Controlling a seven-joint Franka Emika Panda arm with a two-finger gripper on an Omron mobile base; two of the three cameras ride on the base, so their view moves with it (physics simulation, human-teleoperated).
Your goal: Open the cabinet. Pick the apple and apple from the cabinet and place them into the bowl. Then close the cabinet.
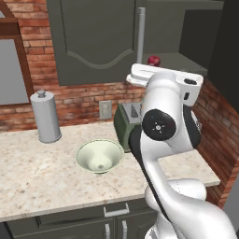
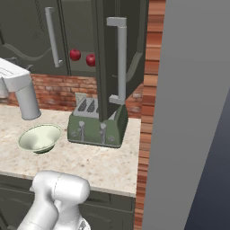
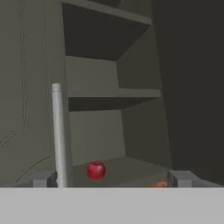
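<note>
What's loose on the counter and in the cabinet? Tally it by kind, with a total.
Apples: 2
Bowl: 1
Canister: 1
Toaster: 1
Total: 5

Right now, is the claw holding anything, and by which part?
Nothing is held. The claw is open, facing the small round red apples on the dark grey cabinet's shelf.

Green toaster (image 2: 96,126) and grey canister (image 1: 45,116) on counter (image 1: 37,182).
</note>
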